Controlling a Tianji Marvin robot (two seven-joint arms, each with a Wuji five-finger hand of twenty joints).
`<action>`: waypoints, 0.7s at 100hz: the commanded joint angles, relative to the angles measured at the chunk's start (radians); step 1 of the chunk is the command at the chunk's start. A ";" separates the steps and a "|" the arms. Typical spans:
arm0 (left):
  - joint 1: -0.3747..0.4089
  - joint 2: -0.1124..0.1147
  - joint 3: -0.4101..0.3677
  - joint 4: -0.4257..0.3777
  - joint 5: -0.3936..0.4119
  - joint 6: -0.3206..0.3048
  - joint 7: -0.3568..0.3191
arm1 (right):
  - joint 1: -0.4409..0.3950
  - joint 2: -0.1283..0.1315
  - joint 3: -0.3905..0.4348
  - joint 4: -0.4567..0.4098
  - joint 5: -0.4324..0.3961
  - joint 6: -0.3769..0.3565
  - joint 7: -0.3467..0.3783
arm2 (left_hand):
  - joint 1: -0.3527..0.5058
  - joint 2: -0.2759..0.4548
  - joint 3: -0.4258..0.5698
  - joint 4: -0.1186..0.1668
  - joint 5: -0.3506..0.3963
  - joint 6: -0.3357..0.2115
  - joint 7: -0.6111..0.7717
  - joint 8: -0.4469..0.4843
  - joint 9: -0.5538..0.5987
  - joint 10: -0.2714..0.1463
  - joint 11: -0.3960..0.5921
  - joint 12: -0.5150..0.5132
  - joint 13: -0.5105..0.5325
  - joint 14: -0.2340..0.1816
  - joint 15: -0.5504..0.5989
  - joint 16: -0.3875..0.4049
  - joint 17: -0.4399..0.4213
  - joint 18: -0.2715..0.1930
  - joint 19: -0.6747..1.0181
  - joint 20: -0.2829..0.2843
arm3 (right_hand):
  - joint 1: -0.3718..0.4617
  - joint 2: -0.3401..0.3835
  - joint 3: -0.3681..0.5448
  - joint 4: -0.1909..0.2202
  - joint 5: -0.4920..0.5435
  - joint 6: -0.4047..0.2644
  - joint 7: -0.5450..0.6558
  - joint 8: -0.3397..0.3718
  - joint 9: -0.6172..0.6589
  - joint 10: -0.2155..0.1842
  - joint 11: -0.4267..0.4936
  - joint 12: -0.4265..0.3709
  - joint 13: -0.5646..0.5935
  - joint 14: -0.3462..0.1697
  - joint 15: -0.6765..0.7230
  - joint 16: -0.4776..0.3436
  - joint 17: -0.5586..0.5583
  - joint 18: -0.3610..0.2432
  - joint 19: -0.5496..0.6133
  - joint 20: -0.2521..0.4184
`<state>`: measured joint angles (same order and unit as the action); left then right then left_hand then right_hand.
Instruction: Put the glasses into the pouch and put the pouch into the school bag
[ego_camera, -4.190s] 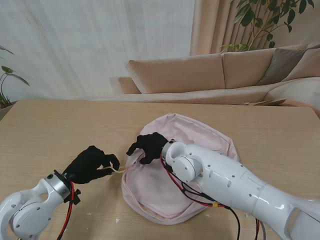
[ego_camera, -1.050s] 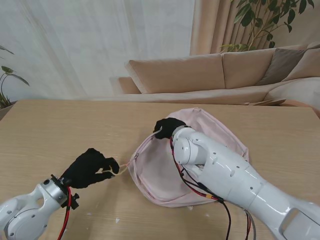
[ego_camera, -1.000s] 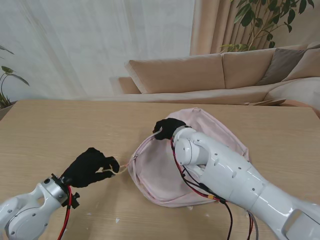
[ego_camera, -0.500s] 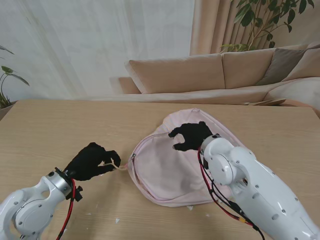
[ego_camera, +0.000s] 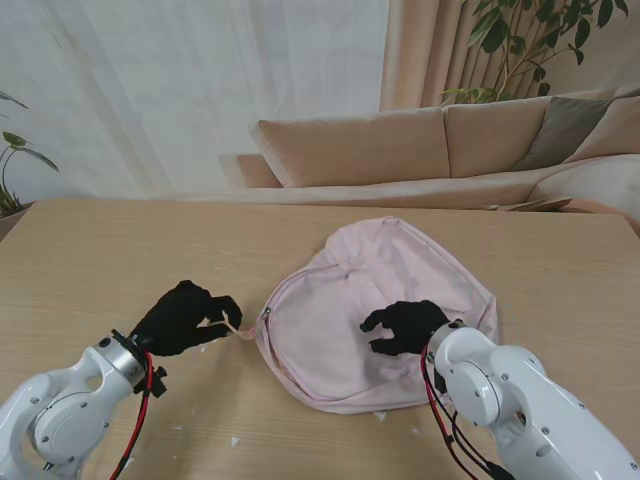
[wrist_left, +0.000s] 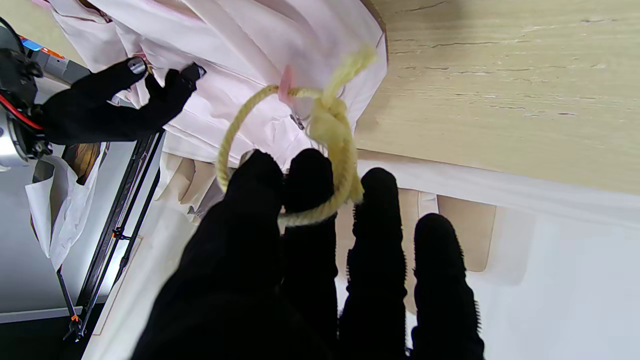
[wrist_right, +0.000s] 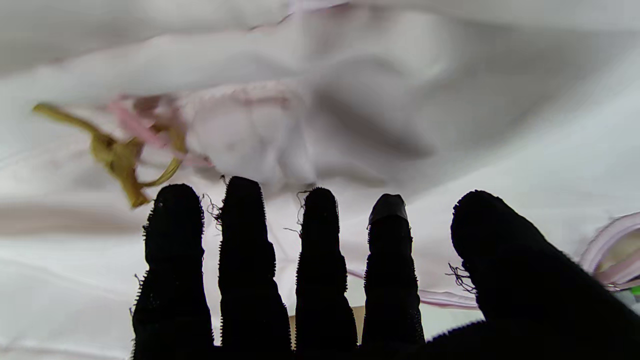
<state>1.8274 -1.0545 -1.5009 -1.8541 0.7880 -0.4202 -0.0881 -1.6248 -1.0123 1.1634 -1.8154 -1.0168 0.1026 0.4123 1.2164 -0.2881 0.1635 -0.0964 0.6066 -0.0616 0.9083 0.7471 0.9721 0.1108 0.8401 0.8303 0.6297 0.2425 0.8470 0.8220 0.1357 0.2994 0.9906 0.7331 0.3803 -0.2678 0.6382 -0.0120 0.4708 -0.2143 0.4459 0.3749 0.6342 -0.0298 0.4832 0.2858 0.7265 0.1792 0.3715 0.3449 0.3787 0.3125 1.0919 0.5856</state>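
The pink school bag (ego_camera: 385, 300) lies flat in the middle of the table, its zip running along the left edge. My left hand (ego_camera: 183, 318) is shut on the yellow cord loop (wrist_left: 325, 150) tied to the bag's zip puller (ego_camera: 262, 322), holding it at the bag's left corner. My right hand (ego_camera: 405, 326) hovers open over the bag's nearer right part, fingers spread, holding nothing. In the right wrist view the fingers (wrist_right: 320, 260) point at pink fabric (wrist_right: 350, 100) and the yellow cord (wrist_right: 120, 160). Neither the glasses nor the pouch shows in any view.
The wooden table (ego_camera: 120, 250) extends left and far of the bag. A beige sofa (ego_camera: 420, 150) and curtains stand behind the table. A plant (ego_camera: 15, 160) sits at the far left.
My right hand has left the bag's far opening edge and drawn back towards me over the bag, now open. The bag's flap has settled flat. My left hand kept its hold on the cord.
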 joint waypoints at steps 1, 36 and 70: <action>-0.005 -0.004 0.002 -0.001 0.001 0.008 -0.020 | -0.021 -0.002 -0.022 0.007 0.009 -0.007 0.008 | 0.055 0.087 0.006 0.033 0.042 -0.072 0.059 0.050 0.015 0.011 0.019 0.010 0.002 0.003 0.007 0.018 -0.011 0.010 0.011 0.025 | -0.052 0.032 -0.019 0.029 0.029 0.011 0.026 -0.004 0.047 0.016 0.010 0.001 0.081 0.030 0.043 0.017 0.060 0.053 0.057 -0.019; -0.069 -0.002 0.038 0.024 -0.011 0.056 -0.036 | 0.045 -0.004 -0.186 0.028 0.236 0.092 -0.009 | 0.056 0.085 0.007 0.033 0.041 -0.069 0.058 0.050 0.015 0.011 0.018 0.011 0.003 0.007 0.008 0.018 -0.010 0.010 0.013 0.026 | -0.077 0.095 -0.064 0.063 0.081 0.095 0.043 -0.019 0.102 0.096 0.036 0.012 0.191 0.098 0.082 0.014 0.232 0.154 0.155 -0.095; -0.096 -0.005 0.050 0.037 -0.027 0.077 -0.030 | 0.215 -0.038 -0.373 0.070 0.368 0.199 -0.103 | 0.057 0.085 0.008 0.033 0.040 -0.068 0.059 0.049 0.013 0.013 0.018 0.012 0.001 0.008 0.008 0.018 -0.010 0.012 0.013 0.027 | -0.075 0.110 -0.091 0.084 0.052 0.132 0.029 -0.039 0.062 0.115 0.048 0.017 0.173 0.103 0.090 -0.005 0.257 0.191 0.166 -0.166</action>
<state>1.7271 -1.0537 -1.4474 -1.8127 0.7641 -0.3465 -0.1052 -1.4144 -1.0307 0.7914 -1.7390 -0.6433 0.2938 0.2918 1.2164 -0.2881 0.1635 -0.0963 0.6066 -0.0624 0.9083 0.7471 0.9721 0.1108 0.8401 0.8303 0.6298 0.2425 0.8470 0.8225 0.1357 0.2994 0.9907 0.7337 0.3392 -0.1688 0.5641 0.0536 0.5378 -0.1009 0.4747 0.3519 0.7235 0.0828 0.5118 0.2968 0.9092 0.3736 0.5176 0.3688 0.6202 0.4622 1.2467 0.4356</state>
